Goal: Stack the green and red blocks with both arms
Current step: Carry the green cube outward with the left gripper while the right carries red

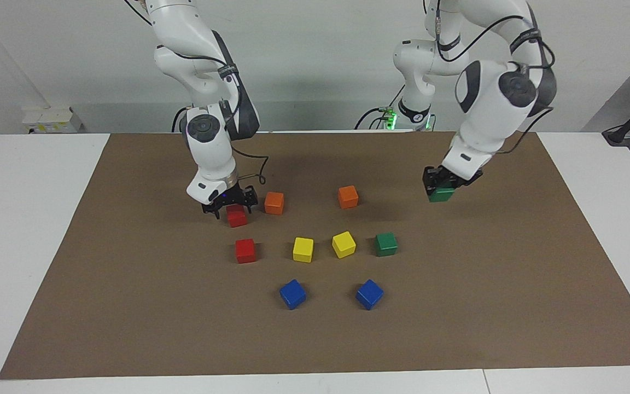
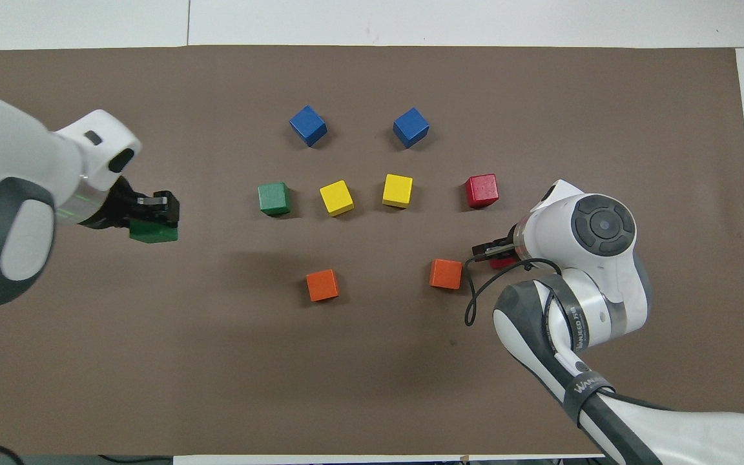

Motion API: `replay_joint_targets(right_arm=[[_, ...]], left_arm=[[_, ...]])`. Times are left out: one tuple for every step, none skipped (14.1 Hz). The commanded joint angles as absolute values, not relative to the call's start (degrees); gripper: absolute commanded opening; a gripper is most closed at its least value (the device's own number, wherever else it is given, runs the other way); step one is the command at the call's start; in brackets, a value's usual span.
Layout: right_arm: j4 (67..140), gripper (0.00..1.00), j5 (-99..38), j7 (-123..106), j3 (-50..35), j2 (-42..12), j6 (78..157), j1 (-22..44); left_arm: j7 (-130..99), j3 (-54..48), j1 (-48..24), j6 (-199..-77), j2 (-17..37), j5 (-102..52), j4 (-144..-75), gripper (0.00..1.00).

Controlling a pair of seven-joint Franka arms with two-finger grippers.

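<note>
My left gripper (image 1: 442, 189) is up in the air over bare brown mat (image 1: 512, 284), toward the left arm's end of the table, clamped on a green block (image 1: 439, 195) that hangs clear of the surface. In the overhead view that held block (image 2: 152, 231) shows just under the fingertips.

My right gripper (image 1: 228, 205) is low over a red block (image 1: 237, 216), fingers spread wide to either side of it; not closed on it. The block sits on the mat, just beside an orange cube (image 1: 274, 202).

Second green block (image 1: 386, 244) rests on the mat, farther from me than the held one, at the end of a row with two yellow cubes (image 1: 303, 249) and the second red block (image 1: 245, 250). The second red block is farther from me than the one under my right gripper.

Another orange cube (image 1: 348, 196) lies between the two grippers. Two blue cubes (image 1: 292, 294) lie farthest out. Nothing stacked yet.
</note>
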State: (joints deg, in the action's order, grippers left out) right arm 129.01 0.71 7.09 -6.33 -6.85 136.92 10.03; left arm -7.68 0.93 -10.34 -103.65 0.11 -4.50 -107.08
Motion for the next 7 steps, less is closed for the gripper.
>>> replay_joint_targets(right_arm=[[131.22, 1.00, 0.35, 6.86, -6.33, -5.89, 138.60, 10.81], [131.83, 1.00, 0.35, 6.86, -6.33, -5.80, 138.60, 10.81], [132.27, 1.00, 0.35, 6.77, -6.33, -5.54, 138.60, 10.81], [132.62, 0.99, 0.35, 6.68, -6.33, -5.45, 138.52, 10.72], [132.97, 0.92, 0.35, 6.51, -6.33, -5.36, 138.52, 10.72], [133.15, 0.76, 0.35, 5.72, -6.24, -5.27, 138.43, 10.72], [133.15, 0.52, 0.35, 4.84, -6.24, -5.19, 138.08, 10.55]], left_arm=[[1.98, 0.70, -4.59, -100.82, -3.07, -5.71, -109.77, 0.00], [5.68, 0.79, -2.13, -101.77, -3.86, -5.54, -111.52, 0.00], [8.76, 0.79, -0.02, -103.08, -5.00, -5.19, -114.23, 0.00], [11.75, 0.79, 1.91, -106.14, -6.05, -5.01, -117.30, 0.00], [14.30, 0.88, 3.59, -110.00, -6.67, -5.01, -120.64, 0.00], [15.72, 0.88, 4.47, -113.08, -6.85, -4.92, -123.37, 0.00], [16.43, 0.88, 5.00, -115.90, -6.59, -4.92, -125.49, 0.00]])
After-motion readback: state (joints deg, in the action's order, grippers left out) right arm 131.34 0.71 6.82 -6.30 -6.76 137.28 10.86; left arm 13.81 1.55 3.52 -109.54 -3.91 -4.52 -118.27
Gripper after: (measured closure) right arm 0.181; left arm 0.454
